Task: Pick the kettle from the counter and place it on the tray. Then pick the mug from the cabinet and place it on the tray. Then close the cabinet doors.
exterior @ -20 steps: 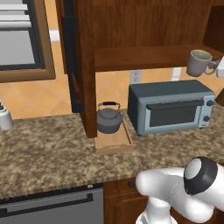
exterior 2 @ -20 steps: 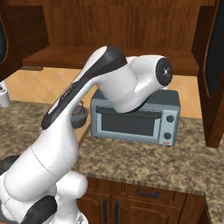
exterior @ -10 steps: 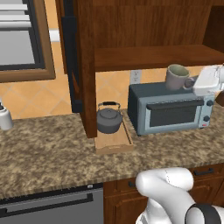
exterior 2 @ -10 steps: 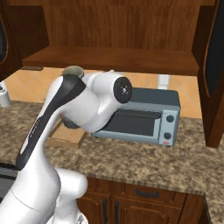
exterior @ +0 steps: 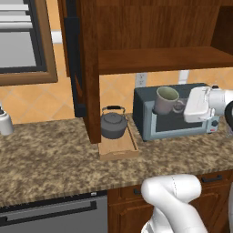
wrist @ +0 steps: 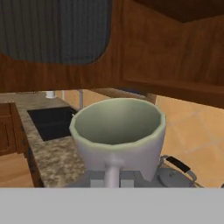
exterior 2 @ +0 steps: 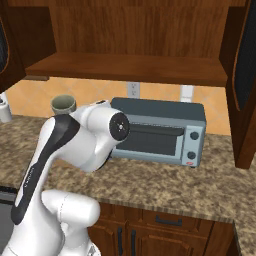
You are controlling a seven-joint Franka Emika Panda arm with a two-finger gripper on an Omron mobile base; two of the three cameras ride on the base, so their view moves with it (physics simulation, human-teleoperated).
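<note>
The pale mug (exterior: 166, 100) hangs upright in the air in front of the toaster oven's top, with my gripper (exterior: 182, 105) shut on its side handle from the right. In the hand view the mug (wrist: 116, 131) is close up, its handle (wrist: 113, 171) toward the camera. The dark grey kettle (exterior: 113, 124) stands on the light wooden tray (exterior: 119, 149) on the granite counter (exterior: 50, 157), to the mug's lower left. Part of the kettle (wrist: 175, 173) shows behind the mug. The cabinet (exterior: 159, 59) stands open above, its door (exterior: 75, 59) swung out at the left. From the right base view, the mug (exterior 2: 63, 104) peeks out behind my arm.
A grey toaster oven (exterior: 177, 120) sits on the counter right of the tray, under the cabinet shelf (exterior 2: 125, 67). The right cabinet door (exterior 2: 245, 75) hangs open. A white bottle (exterior: 5, 123) stands far left. Lower drawers (exterior 2: 165, 222) run below the counter edge.
The gripper has carried the mug leftward and downward, from up beside the cabinet shelf to the front of the toaster oven. The arm has swung with it. The kettle and tray have not moved.
</note>
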